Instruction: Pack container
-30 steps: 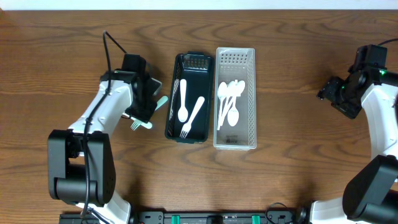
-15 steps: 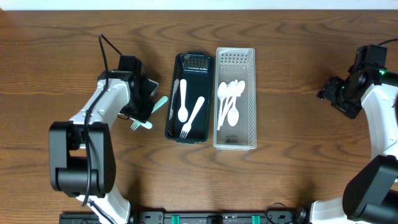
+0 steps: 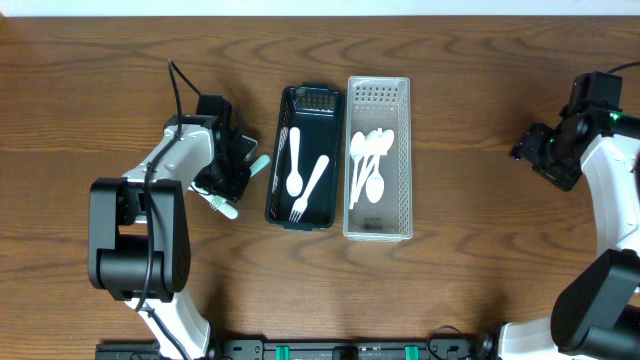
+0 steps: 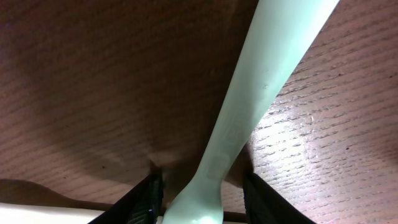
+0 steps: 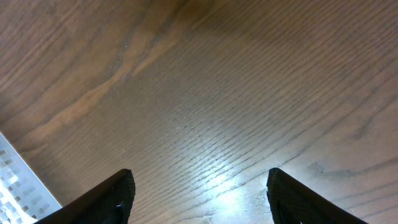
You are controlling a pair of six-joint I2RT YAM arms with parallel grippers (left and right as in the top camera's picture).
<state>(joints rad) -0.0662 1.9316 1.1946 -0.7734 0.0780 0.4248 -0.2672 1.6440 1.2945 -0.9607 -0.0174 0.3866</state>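
The left arm (image 3: 165, 165) is made of long, smooth white parts with chunky black parts between them. A thin black cable (image 3: 176, 85) loops out near its end. Its bottom part (image 3: 135, 250) is big, black and rounded. The right arm (image 3: 612, 190) looks the same, with white tubes, black blocks and a round black bottom part (image 3: 590, 305). A tiny green light (image 3: 611, 114) glows on the black block near its end. Each arm ends in two fingers. The left fingers (image 4: 144, 202) are black and a little shiny. The right fingers (image 5: 102, 199) are black, flat and plain, with straight edges.
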